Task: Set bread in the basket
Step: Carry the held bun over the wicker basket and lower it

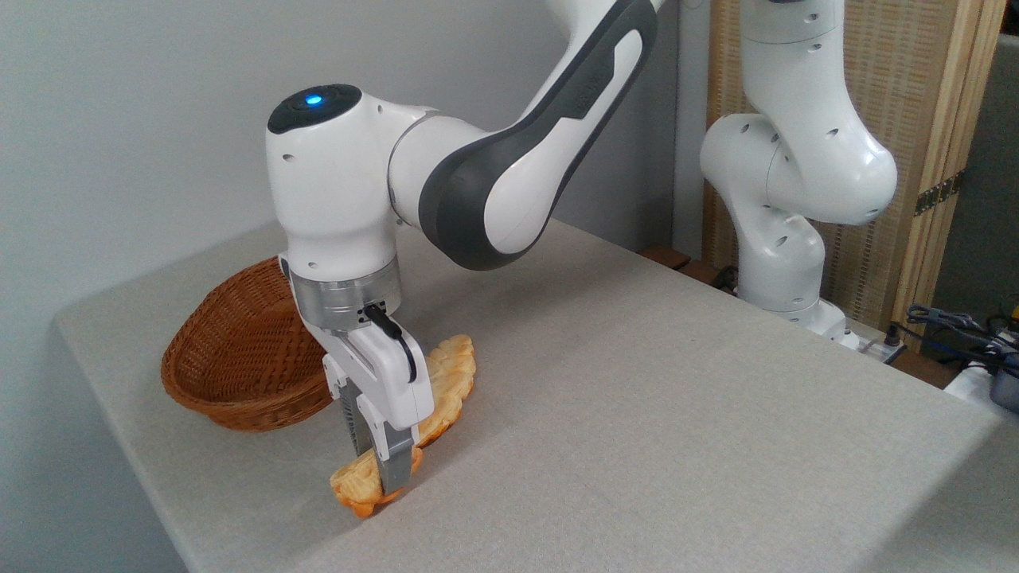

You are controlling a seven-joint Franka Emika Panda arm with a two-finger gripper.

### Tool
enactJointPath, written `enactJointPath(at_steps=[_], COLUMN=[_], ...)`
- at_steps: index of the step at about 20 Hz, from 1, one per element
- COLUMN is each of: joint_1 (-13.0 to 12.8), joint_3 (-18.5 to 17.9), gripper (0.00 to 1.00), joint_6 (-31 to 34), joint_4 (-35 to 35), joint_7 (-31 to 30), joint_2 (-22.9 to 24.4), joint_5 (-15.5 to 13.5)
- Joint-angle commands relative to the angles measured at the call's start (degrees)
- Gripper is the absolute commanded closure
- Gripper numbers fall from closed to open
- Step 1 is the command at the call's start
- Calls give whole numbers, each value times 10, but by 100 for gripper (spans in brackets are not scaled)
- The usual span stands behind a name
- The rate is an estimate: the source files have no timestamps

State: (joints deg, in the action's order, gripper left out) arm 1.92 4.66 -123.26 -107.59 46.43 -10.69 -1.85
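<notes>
- Arm (509, 183): white with dark grey side panels; it enters from the top edge of the view and slopes down to the left, over the table's back left part.
- Wrist housing (330, 175): a white block, upright, with a black cap on top bearing a lit blue light.
- Flange (344, 298): a silver ring beneath the wrist housing; a black cable leaves it and loops down the hand's side.
- Gripper (380, 469): white hand tilted slightly, pointing down near the table's front left edge; its two grey fingers (394, 461) are drawn close together, clamped on the bread (354, 485).
- Base column (784, 159): white, upright, at the table's far right edge.
</notes>
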Motion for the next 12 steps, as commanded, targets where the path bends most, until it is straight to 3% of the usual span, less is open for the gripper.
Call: enactJointPath(at_steps=[1, 6, 10, 12], joint_1=[-3, -3, -3, -3], joint_3=[-3, 40, 112, 147], gripper=[59, 56, 55, 43], joint_6=[-1, 0, -1, -4], joint_4=[18, 62, 86, 87], joint_7=[-3, -104, -207, -245], joint_2=[11, 27, 24, 20], joint_5=[1, -43, -53, -52])
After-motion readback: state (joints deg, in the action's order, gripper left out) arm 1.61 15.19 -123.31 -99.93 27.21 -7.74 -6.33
